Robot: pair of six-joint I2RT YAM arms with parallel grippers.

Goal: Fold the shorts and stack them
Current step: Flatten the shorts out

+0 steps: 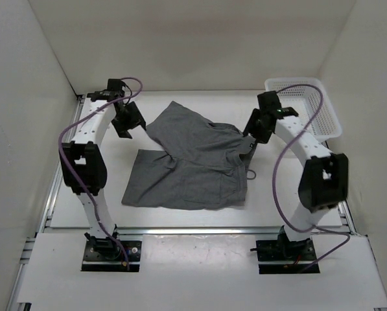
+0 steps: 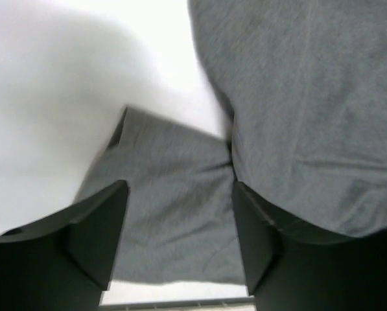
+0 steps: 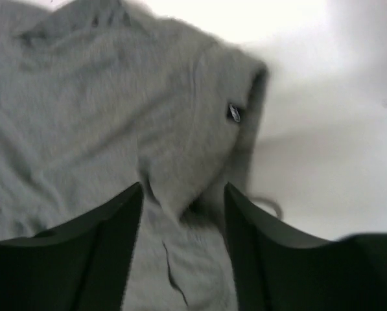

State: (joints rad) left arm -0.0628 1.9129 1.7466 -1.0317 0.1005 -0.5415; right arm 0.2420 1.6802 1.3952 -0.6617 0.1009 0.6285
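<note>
The shorts (image 1: pixel 190 162) lie on the table (image 1: pixel 115 217) between my arms, waistband and drawstring (image 1: pixel 249 172) toward my right, legs running left. My right gripper (image 1: pixel 253 137) hangs open over the waistband's far corner. My left gripper (image 1: pixel 129 123) hovers open just beside the far leg.

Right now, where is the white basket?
In the top view, the white basket sits at the far right corner of the table, just behind the right pincer and right of the shorts.
</note>
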